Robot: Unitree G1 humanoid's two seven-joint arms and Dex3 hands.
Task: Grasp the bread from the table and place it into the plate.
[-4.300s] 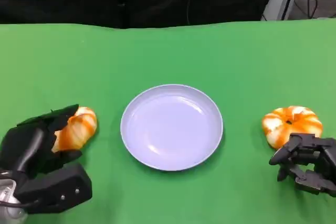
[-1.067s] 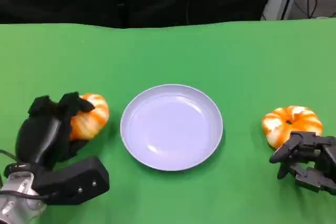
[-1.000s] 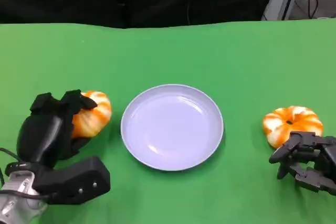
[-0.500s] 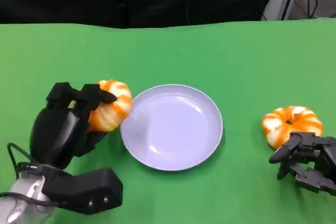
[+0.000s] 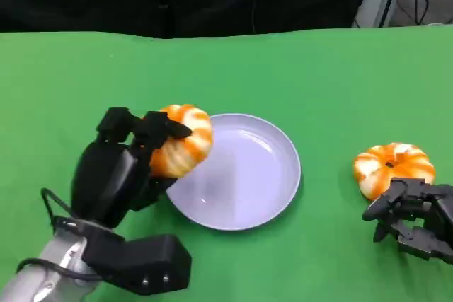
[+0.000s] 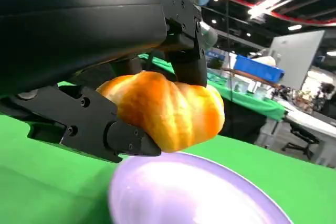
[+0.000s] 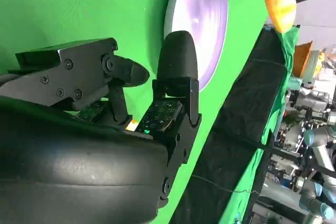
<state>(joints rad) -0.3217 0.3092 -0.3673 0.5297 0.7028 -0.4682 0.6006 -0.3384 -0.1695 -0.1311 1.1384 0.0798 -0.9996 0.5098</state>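
- Left hand (image 5: 117,175) gripping bread roll (image 5: 180,141); fingers wrapped over top and under bottom, roll lifted clear of green table (image 5: 283,68).
- Roll hanging over near-left rim of plate (image 5: 244,182), not yet above the middle.
- Right hand (image 5: 414,221) resting at near right, fingers curled in, holding nothing; second roll (image 5: 393,167) just beyond it, untouched.
- Risk: release here likely to land roll on rim, then tip or roll off onto cloth.
- Risk: low carry could knock rim and shove plate right.
- Risk: soft roll squashed or slipping if grip changes mid-carry.
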